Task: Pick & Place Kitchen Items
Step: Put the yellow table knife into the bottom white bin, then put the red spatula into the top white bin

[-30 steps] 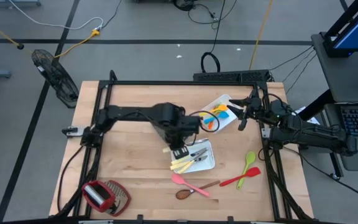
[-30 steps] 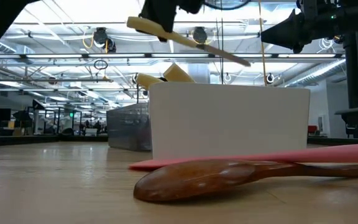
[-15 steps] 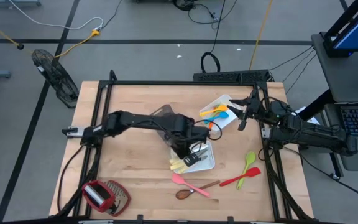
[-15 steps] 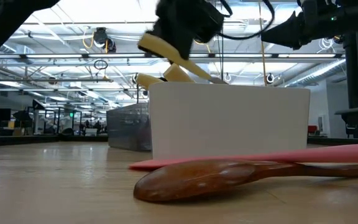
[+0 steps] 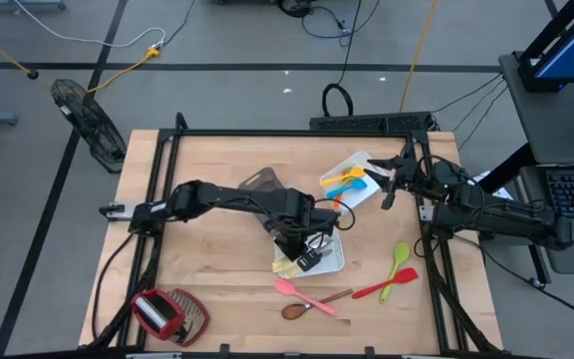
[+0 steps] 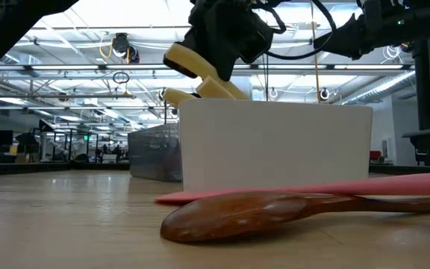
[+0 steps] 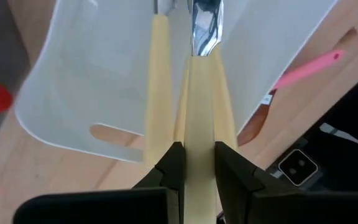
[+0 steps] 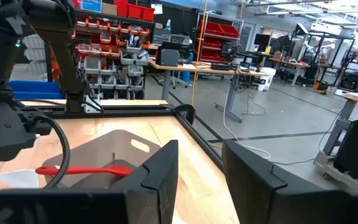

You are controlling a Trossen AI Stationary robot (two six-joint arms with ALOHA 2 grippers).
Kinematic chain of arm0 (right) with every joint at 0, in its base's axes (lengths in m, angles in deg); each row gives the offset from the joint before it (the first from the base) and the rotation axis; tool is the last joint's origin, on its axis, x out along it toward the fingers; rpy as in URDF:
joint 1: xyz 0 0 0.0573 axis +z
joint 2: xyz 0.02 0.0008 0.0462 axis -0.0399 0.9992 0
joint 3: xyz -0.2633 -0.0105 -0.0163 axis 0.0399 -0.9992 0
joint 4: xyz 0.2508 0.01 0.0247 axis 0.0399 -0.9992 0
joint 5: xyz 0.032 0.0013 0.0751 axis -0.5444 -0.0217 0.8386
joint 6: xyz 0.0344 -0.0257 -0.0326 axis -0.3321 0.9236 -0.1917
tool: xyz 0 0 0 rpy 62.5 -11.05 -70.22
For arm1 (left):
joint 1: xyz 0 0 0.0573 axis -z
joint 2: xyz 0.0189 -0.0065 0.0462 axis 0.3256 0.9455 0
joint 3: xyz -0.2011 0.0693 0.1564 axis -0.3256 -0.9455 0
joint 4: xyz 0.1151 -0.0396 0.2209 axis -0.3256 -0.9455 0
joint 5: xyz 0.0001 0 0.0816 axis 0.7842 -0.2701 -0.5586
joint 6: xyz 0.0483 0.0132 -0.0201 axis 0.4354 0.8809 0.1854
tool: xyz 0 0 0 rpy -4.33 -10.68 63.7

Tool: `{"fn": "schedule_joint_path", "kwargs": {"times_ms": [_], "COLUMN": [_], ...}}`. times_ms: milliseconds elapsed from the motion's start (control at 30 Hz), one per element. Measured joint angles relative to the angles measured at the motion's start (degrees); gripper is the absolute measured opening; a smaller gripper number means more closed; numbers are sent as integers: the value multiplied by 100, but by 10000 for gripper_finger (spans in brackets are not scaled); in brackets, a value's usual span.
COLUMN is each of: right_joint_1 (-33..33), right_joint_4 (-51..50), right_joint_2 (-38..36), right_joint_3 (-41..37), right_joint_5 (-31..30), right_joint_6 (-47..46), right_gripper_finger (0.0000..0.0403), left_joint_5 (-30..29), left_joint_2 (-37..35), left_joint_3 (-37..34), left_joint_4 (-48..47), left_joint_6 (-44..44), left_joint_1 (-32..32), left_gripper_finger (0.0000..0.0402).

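Wooden tabletop, frame centre: left gripper point(image 7: 197, 163) clamped on pale-handled knife point(image 7: 199, 134) over white tray point(image 7: 92, 93); likely light, stiff, slippery, handle-held; right gripper point(image 8: 197, 165) apart, idle.

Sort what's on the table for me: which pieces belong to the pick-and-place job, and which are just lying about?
Job items:
- pale-handled metal knife in the left gripper, over the white rectangular tray
- pink plastic spatula
- brown wooden spoon
- green plastic spoon
- red plastic spatula
- orange, yellow and blue utensils in the far white tray

Lying about:
- red-and-wire-mesh gadget
- grey bin
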Motion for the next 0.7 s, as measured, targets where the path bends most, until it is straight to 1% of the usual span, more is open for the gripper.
{"fn": "schedule_joint_path", "kwargs": {"times_ms": [200, 267, 367, 567, 700], "right_joint_1": [0, 0, 0, 0, 0], "right_joint_4": [2, 2, 4, 3, 3], "right_joint_2": [0, 0, 2, 0, 1], "right_joint_3": [0, 0, 0, 0, 0], "right_joint_5": [0, 0, 0, 0, 0], "right_joint_6": [12, 12, 12, 12, 12], "right_gripper_finger": [116, 116, 116, 116, 116], "left_joint_5": [-32, -47, -161, -161, -142], "left_joint_2": [0, 0, 0, -2, -4], "left_joint_3": [0, 0, 0, 0, 0], "left_joint_4": [63, 153, 274, 296, 293], "left_joint_6": [-8, -15, -64, -67, -1], "left_joint_1": [-11, -11, -7, -11, -11], "left_gripper_finger": [54, 62, 88, 150, 182]}}
